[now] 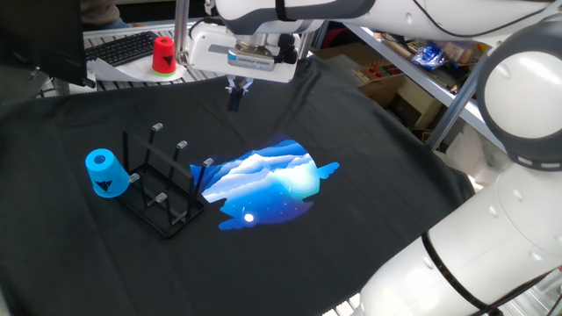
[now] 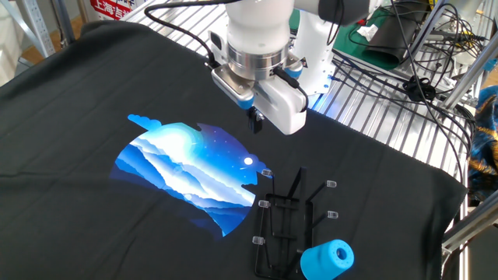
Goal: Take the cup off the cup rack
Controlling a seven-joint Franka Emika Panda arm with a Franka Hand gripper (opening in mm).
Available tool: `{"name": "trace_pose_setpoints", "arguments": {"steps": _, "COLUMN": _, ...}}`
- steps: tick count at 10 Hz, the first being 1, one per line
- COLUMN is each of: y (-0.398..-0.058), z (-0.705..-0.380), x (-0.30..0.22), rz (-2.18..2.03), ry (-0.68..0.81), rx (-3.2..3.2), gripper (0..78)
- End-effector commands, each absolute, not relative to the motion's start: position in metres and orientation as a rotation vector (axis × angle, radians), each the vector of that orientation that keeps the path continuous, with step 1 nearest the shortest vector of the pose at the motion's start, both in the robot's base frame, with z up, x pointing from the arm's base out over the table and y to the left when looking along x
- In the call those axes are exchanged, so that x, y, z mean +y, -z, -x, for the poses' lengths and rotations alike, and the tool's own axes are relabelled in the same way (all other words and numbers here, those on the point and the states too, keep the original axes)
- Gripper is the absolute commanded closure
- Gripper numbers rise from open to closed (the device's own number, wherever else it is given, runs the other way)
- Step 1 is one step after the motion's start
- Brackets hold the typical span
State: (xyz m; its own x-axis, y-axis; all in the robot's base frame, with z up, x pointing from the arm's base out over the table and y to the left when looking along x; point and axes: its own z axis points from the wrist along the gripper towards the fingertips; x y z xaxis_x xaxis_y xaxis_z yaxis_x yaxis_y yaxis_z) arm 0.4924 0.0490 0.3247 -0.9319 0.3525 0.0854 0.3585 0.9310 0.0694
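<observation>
The bright blue cup (image 1: 104,173) with a dark triangular mark hangs tilted on a peg at the left end of the black wire cup rack (image 1: 162,186). In the other fixed view the cup (image 2: 327,260) sits at the rack's (image 2: 289,214) near right end. My gripper (image 1: 234,95) hovers above the black cloth, well behind and to the right of the rack, far from the cup. Its fingers are together and hold nothing. In the other fixed view the gripper (image 2: 254,121) is up and left of the rack.
A black cloth with a blue-white print (image 1: 268,180) covers the table. A red cup with a green base (image 1: 163,54) stands beyond the cloth near a keyboard (image 1: 123,46). Wire shelving and cables (image 2: 405,78) lie past the cloth's far edge.
</observation>
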Motion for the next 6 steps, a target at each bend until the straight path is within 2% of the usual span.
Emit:
{"name": "trace_pose_setpoints", "arguments": {"steps": 1, "y": -0.326, "z": -0.493, "x": 0.049, "rz": 0.544, "ry": 0.132, "rx": -3.005, "gripper": 77.6}}
{"name": "trace_pose_setpoints", "arguments": {"steps": 6, "y": -0.324, "z": -0.493, "x": 0.067, "rz": 0.59, "ry": 0.123, "rx": -2.977, "gripper": 77.6}}
